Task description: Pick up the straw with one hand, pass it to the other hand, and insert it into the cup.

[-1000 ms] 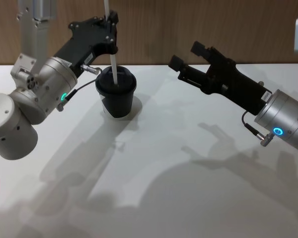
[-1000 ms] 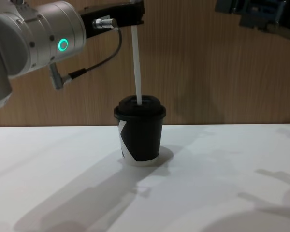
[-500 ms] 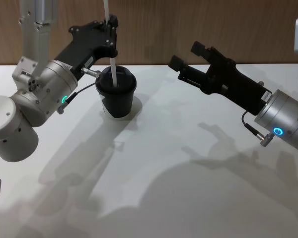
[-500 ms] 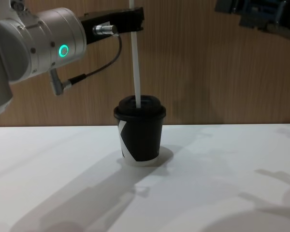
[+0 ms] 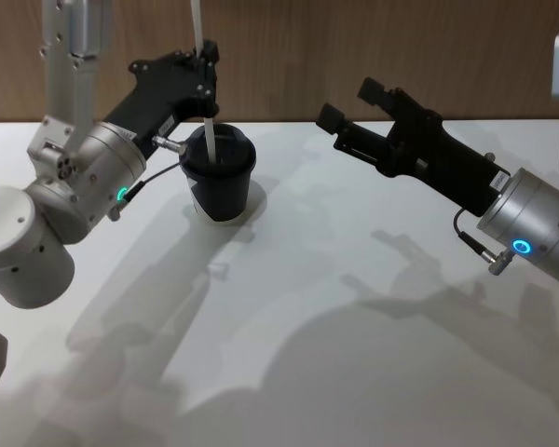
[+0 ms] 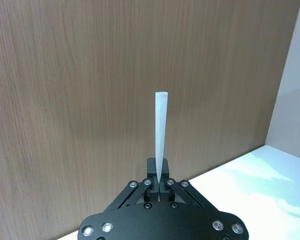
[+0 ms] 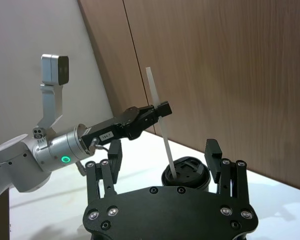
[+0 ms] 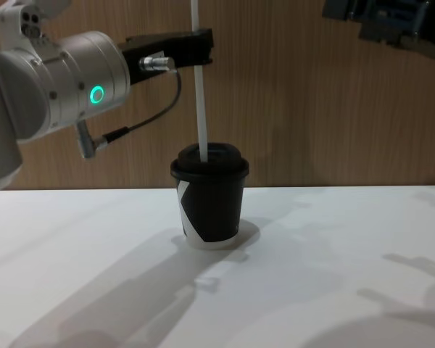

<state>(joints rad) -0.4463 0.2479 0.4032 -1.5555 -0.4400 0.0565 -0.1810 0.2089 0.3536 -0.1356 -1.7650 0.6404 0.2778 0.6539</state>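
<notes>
The left gripper (image 8: pixel 199 48), a slim matte-black pincer on a smooth silver cylindrical wrist with a glowing green ring and a thin black cable, hangs above the cup (image 8: pixel 209 194) with its fingers pressed together on the straw (image 8: pixel 200 109). The straw is a thin, straight, slightly translucent white tube; it stands nearly upright, its lower end reaching the lid at the left part of the raised centre, and its upper part rising past the fingers out of the top of the chest view. From the left wrist view the straw (image 6: pixel 160 142) widens away from the clamped fingertips against a wood-grain wall panel (image 6: pixel 90 90). The cup is a small black paper cone with a white curved patch near its base and a glossy black plastic lid with a raised round centre; it stands upright on the smooth white table (image 8: pixel 312 268), near the wall. The right gripper (image 5: pixel 354 116), a longer black pincer with blocky pads on a silver wrist with a blue-lit ring, hovers well to the right of the cup with its fingers apart and nothing between them.
</notes>
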